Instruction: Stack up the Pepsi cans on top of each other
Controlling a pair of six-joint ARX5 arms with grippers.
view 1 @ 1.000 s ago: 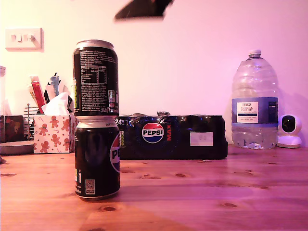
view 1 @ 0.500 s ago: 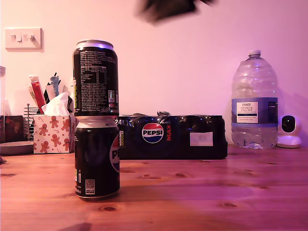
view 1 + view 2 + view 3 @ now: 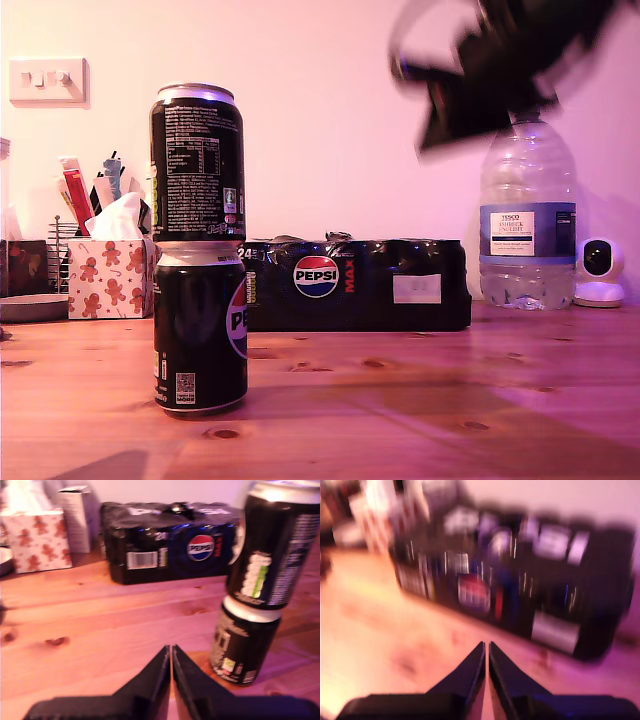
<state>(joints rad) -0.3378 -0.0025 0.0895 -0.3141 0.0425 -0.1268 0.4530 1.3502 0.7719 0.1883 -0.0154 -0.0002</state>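
The two Pepsi cans stand one on the other on the wooden tabletop (image 3: 420, 400), near its front edge and toward the exterior view's left. The lower can (image 3: 200, 328) shows part of the round Pepsi logo on its side and stands upright on the wood. The upper can (image 3: 197, 162) shows white nutrition text and sits upright on the silver rim of the lower one, with their sides in line. Nothing is touching either can.

Behind the stack, closer to the back edge of the tabletop, lies the wide black Pepsi Max pack (image 3: 356, 284). Beside it, toward the exterior view's left, is a tissue box (image 3: 110, 276) with gingerbread figures, and toward the exterior view's right a big water bottle (image 3: 528, 215) and a small white camera (image 3: 601, 272).

In the first wrist view the first hand (image 3: 171, 652) has its two fingers pressed together, holding nothing, with the stacked cans near it. In the second wrist view the second hand (image 3: 486, 649) is also closed together and empty; this picture is very blurred. A blurred dark arm (image 3: 500, 65) is in the air at the exterior view's upper right, above the bottle; I cannot tell which arm it is.
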